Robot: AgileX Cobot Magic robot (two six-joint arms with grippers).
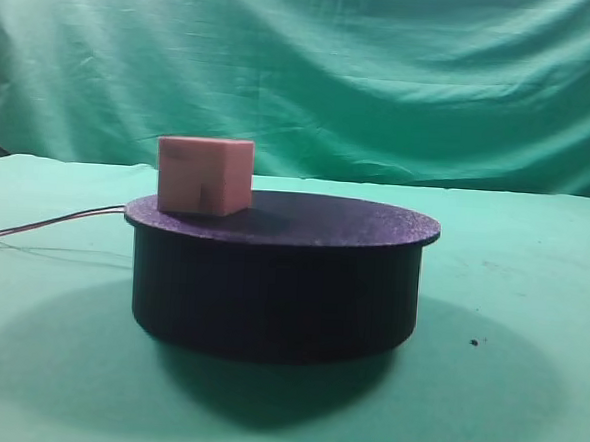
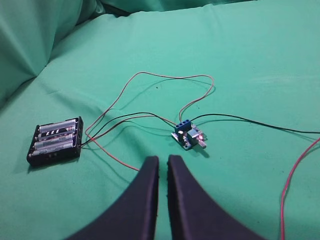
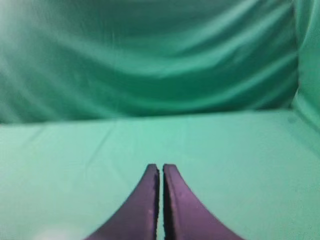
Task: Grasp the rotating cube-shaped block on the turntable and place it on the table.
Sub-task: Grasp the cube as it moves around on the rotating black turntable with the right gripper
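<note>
Both end effectors (image 2: 162,162) (image 3: 161,170) closed, empty.

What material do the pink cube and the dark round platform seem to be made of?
The cube-shaped block looks like foam or soft plastic: matte salmon-pink faces without shine and slightly rounded edges; the picture cannot settle which. The turntable looks like dark plastic, perhaps printed or painted: its flat top has a rough, speckled grain, and its side wall is smooth and dull.

Both grippers' fingers (image 2: 150,195) are black, curved, tapering.
</note>
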